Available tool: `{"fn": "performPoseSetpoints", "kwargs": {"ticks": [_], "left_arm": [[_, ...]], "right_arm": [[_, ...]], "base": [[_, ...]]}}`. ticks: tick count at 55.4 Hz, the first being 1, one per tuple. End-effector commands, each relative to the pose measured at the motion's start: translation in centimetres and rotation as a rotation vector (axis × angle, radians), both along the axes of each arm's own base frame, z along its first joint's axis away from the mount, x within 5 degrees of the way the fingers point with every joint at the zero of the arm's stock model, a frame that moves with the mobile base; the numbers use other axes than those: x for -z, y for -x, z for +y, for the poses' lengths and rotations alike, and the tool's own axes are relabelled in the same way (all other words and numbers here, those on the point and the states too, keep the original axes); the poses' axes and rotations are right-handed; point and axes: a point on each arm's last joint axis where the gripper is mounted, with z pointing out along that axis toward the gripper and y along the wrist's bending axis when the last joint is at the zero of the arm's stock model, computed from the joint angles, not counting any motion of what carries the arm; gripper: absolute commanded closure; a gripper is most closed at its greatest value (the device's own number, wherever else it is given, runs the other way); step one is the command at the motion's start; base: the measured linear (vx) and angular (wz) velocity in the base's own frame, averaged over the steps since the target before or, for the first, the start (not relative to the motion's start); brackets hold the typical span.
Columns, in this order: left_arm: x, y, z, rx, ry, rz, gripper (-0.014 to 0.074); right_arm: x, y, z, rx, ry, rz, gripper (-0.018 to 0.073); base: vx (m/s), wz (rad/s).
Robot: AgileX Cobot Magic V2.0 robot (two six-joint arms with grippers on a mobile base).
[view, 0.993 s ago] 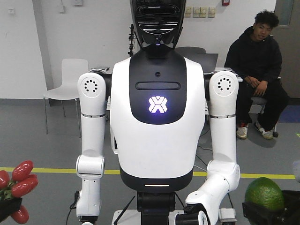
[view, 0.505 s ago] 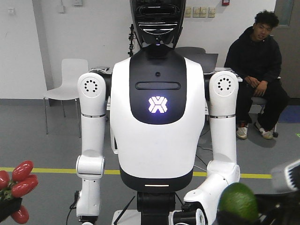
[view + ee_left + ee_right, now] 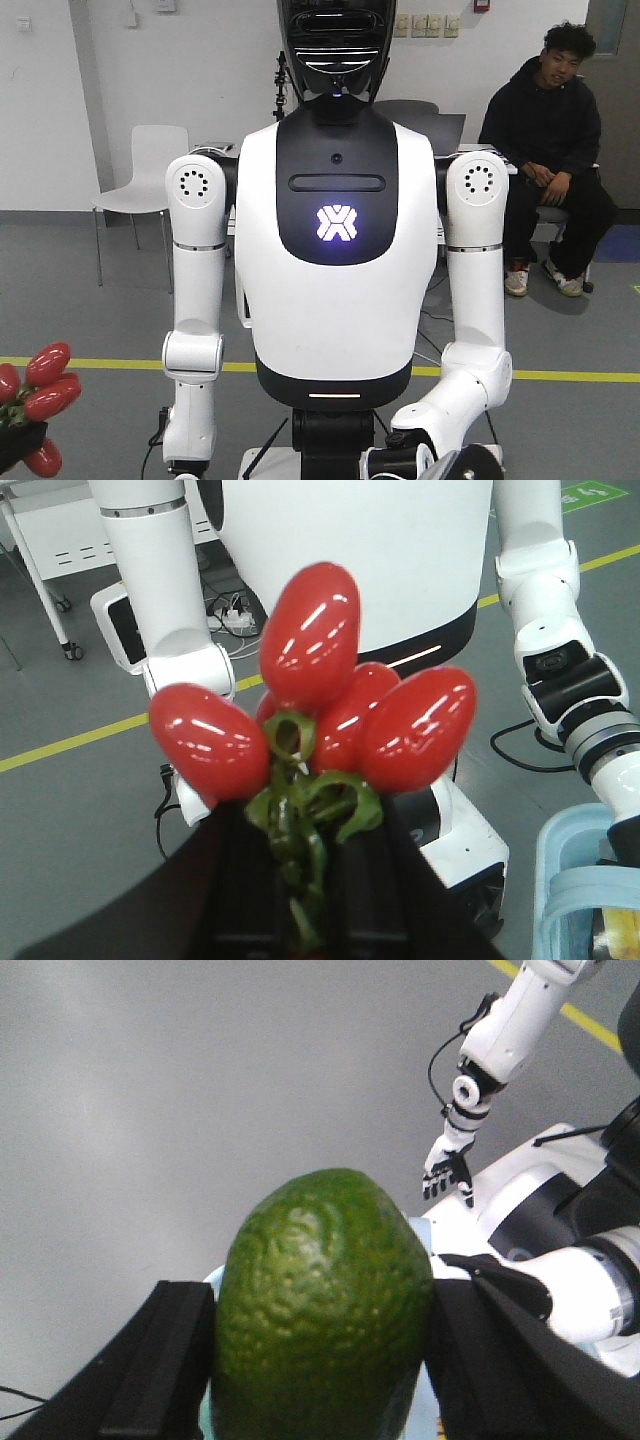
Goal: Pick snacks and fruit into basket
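Currently your left gripper (image 3: 300, 880) is clamped on the green stem of the cluster of glossy red fruits (image 3: 320, 715), which stands upright above the black fingers (image 3: 235, 880); four or five red oblongs fan out from the stem. From the front camera you see the same cluster (image 3: 38, 400) at the lower left edge of frame, held up in the air with the dark gripper body (image 3: 18, 445) just under it. Your right gripper (image 3: 320, 1360) is clenched on the bumpy dark-green avocado-like fruit (image 3: 322, 1305), one black finger (image 3: 165, 1360) pressing each side, fruit upright between them. Only a dark bit of that gripper shows at the bottom edge of the front view, and the fruit doesn't show there. Under the avocado you can make out a light-blue edge (image 3: 208, 1415), too little of it to say what it is. The light-blue basket (image 3: 560, 880) sits at the lower right corner of the left wrist view, rim and handle showing, something yellowish inside that I can't identify. Background: the white humanoid robot (image 3: 335, 260) stands facing the rig, a person in black (image 3: 548, 150) is seated behind it on the right, a white chair (image 3: 145, 180) is on the left, and a yellow floor line (image 3: 100, 363) runs across the grey floor. Mint-green pouch isn't visible to me in any view.
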Motion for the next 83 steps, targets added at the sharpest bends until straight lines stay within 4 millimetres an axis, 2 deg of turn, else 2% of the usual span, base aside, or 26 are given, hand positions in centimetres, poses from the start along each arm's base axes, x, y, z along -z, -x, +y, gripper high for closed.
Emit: {"fn": "performPoseSetpoints", "kwargs": {"ticks": [1,3,4,12,21,34,40,55,68,76,83], "left_arm": [[-1.2,-0.1,0.2,-0.034,0.032,-0.054,0.0602],[-1.2,-0.1,0.2,-0.034,0.032,-0.054,0.0602],[-1.2,-0.1,0.2,-0.034,0.032,-0.054,0.0602],[-1.2,-0.1,0.2,-0.034,0.032,-0.054,0.0602],[-1.2,-0.1,0.2,-0.034,0.032,-0.054,0.0602],[-1.2,-0.1,0.2,-0.034,0.032,-0.054,0.0602],[-1.2,-0.1,0.2,-0.034,0.032,-0.054,0.0602],[-1.2,-0.1,0.2,-0.034,0.032,-0.054,0.0602],[-1.2,-0.1,0.2,-0.035,0.032,-0.054,0.0602],[-1.2,-0.1,0.2,-0.034,0.033,-0.053,0.0602],[-1.2,0.0,0.1,-0.025,0.035,-0.048,0.0602]], "right_arm": [[-1.1,-0.8,0.9,0.021,-0.073,-0.04,0.0566],[-0.8,-1.0,1.0,0.021,-0.064,-0.032,0.0566],[1.3,-1.9,2.1,0.022,-0.002,0.025,0.054],[2.2,-2.3,2.4,0.021,0.027,0.055,0.0475],[2.0,-2.2,2.4,0.027,0.008,0.059,0.0338],[1.1,-1.8,2.0,0.023,-0.013,0.032,0.0043],[0.7,-1.6,1.8,0.023,-0.025,0.022,-0.0037],[-0.6,-1.0,1.1,0.02,-0.064,-0.019,-0.0017],[-0.5,-1.3,0.6,0.033,-0.024,-0.031,0.004],[-1.0,-2.8,-1.5,0.171,-0.058,-0.023,0.0059],[-2.9,-3.1,-4.7,0.3,-0.114,-0.09,0.0058]], "base": [[0.0,0.0],[0.0,0.0],[0.0,0.0],[0.0,0.0],[0.0,0.0],[0.0,0.0],[0.0,0.0],[0.0,0.0],[0.0,0.0],[0.0,0.0],[0.0,0.0]]}}
